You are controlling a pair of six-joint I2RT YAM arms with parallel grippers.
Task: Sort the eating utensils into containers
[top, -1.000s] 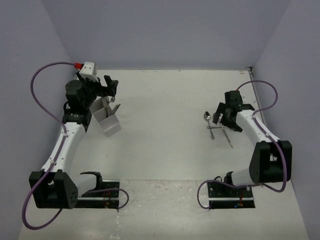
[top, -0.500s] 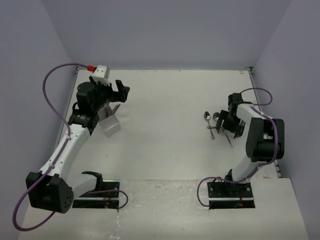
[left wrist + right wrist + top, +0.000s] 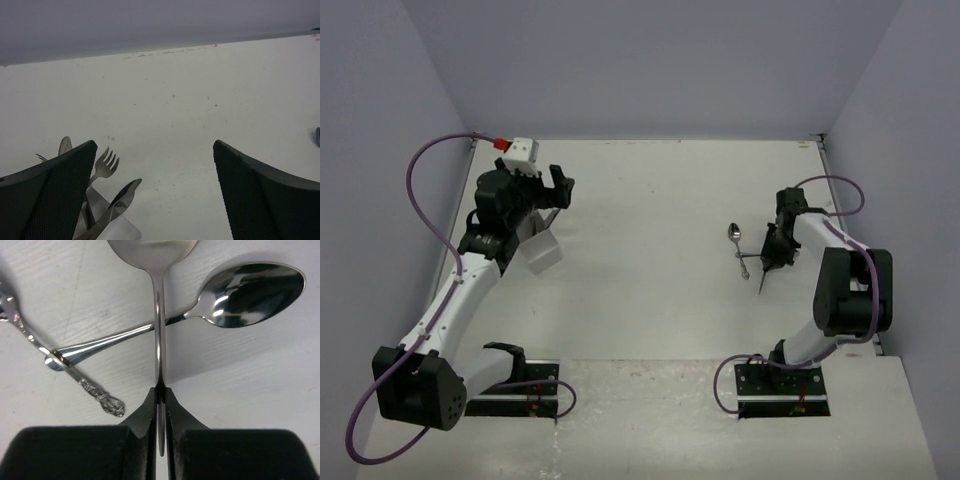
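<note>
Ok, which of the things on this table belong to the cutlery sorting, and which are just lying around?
Part of the job: the utensil clamped in the right pincer; the spoon crossing it; the ornate-handled piece; the grey holder, with a fork and knife standing in it.
Not part of it: purple cables and base plates, which belong to the rig.

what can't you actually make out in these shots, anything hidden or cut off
- right wrist view: the held utensil in the right gripper, head cut by the top edge
- right wrist view: the ornate-handled utensil, working end off the left edge
- left wrist view: the container, compartments hidden by the bottom edge and a finger of the left gripper
- top view: inside of the container, too small and partly under the left arm
</note>
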